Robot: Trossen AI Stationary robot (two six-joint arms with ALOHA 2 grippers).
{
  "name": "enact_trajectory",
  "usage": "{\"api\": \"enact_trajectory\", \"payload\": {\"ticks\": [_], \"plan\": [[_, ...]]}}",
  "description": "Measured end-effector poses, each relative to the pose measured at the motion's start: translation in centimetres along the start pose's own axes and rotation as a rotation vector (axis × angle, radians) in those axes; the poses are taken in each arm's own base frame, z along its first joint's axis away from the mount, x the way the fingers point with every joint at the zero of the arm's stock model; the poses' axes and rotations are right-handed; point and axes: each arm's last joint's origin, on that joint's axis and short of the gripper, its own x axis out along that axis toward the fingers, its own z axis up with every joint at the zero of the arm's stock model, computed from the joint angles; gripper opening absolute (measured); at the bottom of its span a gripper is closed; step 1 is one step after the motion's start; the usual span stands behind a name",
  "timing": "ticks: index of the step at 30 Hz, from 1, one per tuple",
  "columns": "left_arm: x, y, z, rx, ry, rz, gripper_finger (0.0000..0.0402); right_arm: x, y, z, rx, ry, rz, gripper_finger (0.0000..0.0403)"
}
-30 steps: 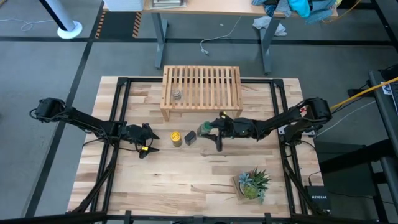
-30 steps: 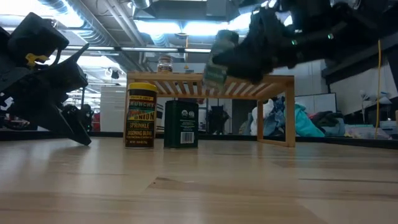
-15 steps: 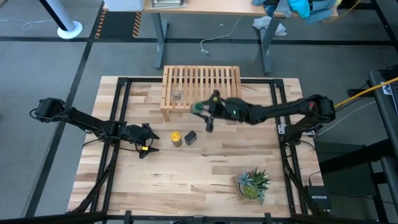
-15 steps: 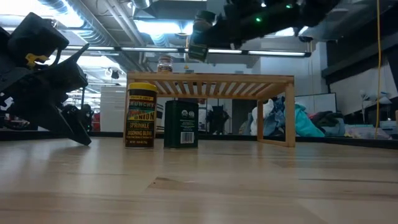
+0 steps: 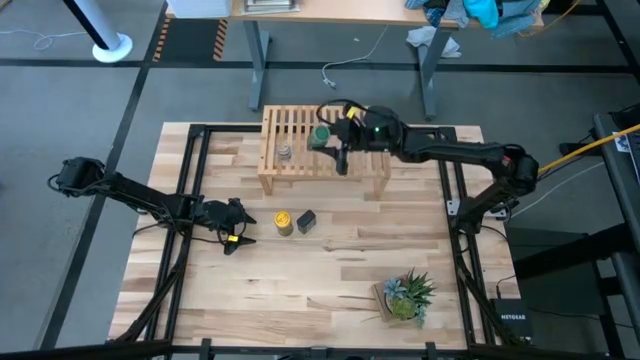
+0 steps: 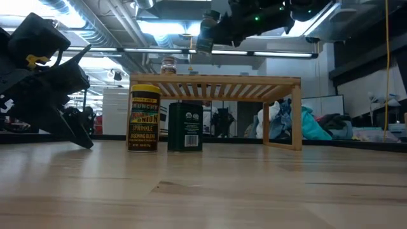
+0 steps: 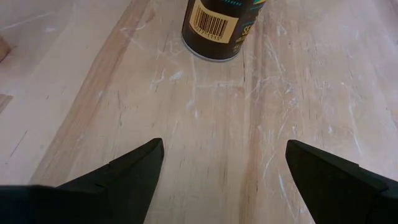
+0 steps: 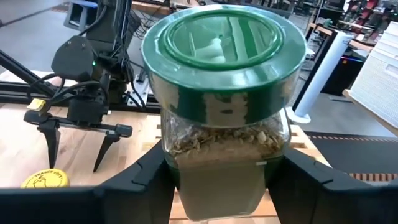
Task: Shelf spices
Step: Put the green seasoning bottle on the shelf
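My right gripper (image 5: 333, 140) is shut on the green-lidded jar (image 8: 224, 93), which hangs in the air above the light-wood shelf (image 5: 350, 150); the low view shows the jar (image 6: 207, 33) well above the slatted top (image 6: 254, 81). A tiny grey-topped jar (image 5: 285, 152) stands on the shelf's left part. The yellow-lidded jar (image 5: 284, 221) and the black tin (image 5: 306, 220) stand on their bases on the table in front of the shelf. My left gripper (image 5: 232, 238) rests open near the table's left side, pointing at the yellow-lidded jar (image 7: 221, 28) without touching it. My right gripper pinches the green-lidded jar's glass body (image 8: 217, 174), below the lid, between its two fingers (image 8: 152, 180), one on each side. The fingers come nearly level from the table's right side. The jar is lifted clear above the shelf, roughly upright with its lid up.
A small potted green plant (image 5: 405, 295) stands near the table's front right. Black frame rails (image 5: 190, 200) run along the table's left and right sides. Bare wood lies in front of the jars (image 5: 330, 270).
My right gripper has risen and swung toward the table's far edge and left, carrying the green-lidded jar from beside the black tin up over the shelf. The jar, tilted before, now stands nearly upright in the hold. The gripper stays shut on it.
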Motion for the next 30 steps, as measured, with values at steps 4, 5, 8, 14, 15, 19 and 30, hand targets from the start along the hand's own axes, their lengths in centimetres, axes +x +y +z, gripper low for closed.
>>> {"api": "enact_trajectory", "payload": {"ticks": [4, 5, 8, 14, 15, 19, 30], "plan": [[0.0, 0.0, 0.0, 0.0, 0.0, 0.0, 0.0333, 0.4, -0.4, -0.5, 0.003, -0.001, 0.009, 0.0206], [0.0, 0.0, 0.0, 0.0, 0.0, 0.0, 0.0333, 0.7, -0.4, -0.9, 0.007, 0.009, 0.019, 0.0206], [0.0, 0.0, 0.0, 0.0, 0.0, 0.0, 0.0333, 1.6, -0.6, -1.9, 0.014, 0.026, 0.031, 0.0206], [0.0, 0.0, 0.0, 0.0, 0.001, 0.001, 0.0333, 2.5, -1.1, -3.3, 0.029, 0.05, 0.057, 0.0206], [0.0, 0.0, 0.0, 0.0, 0.0, 0.0, 0.0333, 2.5, -1.3, -3.5, 0.032, 0.053, 0.059, 0.0206], [0.0, 0.0, 0.0, 0.0, 0.0, 0.0, 0.0333, 2.7, -1.4, -3.9, 0.043, 0.057, 0.08, 0.0206], [0.0, 0.0, 0.0, 0.0, -0.001, 0.0, 0.0333, 2.7, -1.4, -4.1, 0.075, 0.067, 0.094, 0.022]]}}
